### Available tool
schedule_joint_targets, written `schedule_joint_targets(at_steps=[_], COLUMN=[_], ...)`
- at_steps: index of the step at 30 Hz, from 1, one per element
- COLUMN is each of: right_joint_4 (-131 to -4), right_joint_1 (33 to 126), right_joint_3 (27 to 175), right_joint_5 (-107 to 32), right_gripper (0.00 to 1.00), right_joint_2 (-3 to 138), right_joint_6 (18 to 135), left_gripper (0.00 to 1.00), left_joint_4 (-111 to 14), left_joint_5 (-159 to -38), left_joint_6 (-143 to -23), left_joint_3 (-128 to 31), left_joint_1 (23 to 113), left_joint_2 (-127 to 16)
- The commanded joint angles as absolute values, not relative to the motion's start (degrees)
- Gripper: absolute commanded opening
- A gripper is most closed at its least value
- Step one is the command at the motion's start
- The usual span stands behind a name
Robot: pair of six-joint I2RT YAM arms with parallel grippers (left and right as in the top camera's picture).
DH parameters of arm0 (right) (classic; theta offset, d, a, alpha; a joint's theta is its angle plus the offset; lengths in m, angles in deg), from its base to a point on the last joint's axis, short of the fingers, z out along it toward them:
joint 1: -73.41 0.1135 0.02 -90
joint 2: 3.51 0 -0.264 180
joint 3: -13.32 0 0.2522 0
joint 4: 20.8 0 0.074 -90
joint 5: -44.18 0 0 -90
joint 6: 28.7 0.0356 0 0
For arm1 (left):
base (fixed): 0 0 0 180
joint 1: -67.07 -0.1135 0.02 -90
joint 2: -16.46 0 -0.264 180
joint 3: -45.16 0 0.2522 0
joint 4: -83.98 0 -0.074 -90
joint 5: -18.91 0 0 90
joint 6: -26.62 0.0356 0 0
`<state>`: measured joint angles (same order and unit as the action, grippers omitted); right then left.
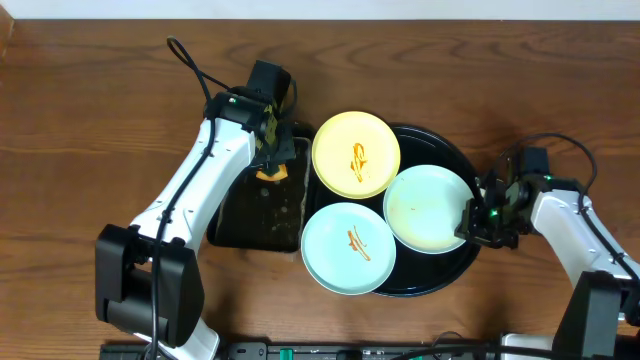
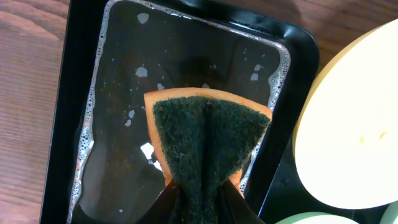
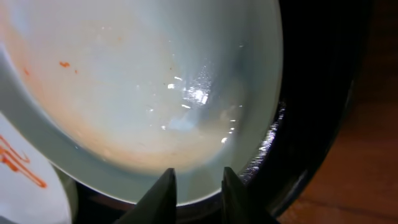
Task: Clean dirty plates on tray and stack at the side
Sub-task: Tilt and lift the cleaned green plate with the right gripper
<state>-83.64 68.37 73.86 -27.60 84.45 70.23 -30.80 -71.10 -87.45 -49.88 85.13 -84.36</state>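
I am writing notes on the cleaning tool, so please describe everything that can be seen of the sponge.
The sponge has an orange body and a dark green, rough scouring face. It looks soft, and it is creased along the middle where the left gripper pinches its lower end. It spreads like a fan over the rectangular black pan, which holds foamy water. Whether it touches the water cannot be told.

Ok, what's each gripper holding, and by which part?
Left gripper pinches the sponge by one edge. Right gripper sits at the rim of the mint plate; grip unclear.
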Motion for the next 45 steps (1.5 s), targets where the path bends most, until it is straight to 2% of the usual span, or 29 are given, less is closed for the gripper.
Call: schedule_joint_targets(at_steps=[1, 12, 19, 30, 45], right_joint_4=[-83.55, -89.17, -86.57, -84.19, -72.73], right_joint_1=[68.57, 68.57, 68.59, 68.63, 68.63], right_joint_3=[73.38, 75.06, 75.04, 74.1, 66.5], right_joint_5=[-29.26, -31.88, -28.82, -29.28, -29.3], right_gripper=[0.27, 0.36, 0.39, 0.37, 0.37], right_joint_2=[84.23, 84.21, 84.23, 84.23, 84.23], right_joint_6=[73.94, 77.62, 78.66, 81.9, 87.54], left_gripper=[0.17, 0.17, 0.17, 0.17, 0.17], left_joint_4=[-30.38, -30.28, -29.79, -29.79, -29.79], left_joint_5=[-70.38, -70.38, -70.38, -70.38, -70.4], left_joint_6=[-87.41, -87.43, -87.43, -87.43, -87.43], left_joint_3=[-49.29, -49.29, -49.29, -49.29, -49.29], left_joint_1=[84.8, 84.8, 84.8, 84.8, 84.8], left_joint_2=[-83.2, -83.2, -83.2, -83.2, -83.2])
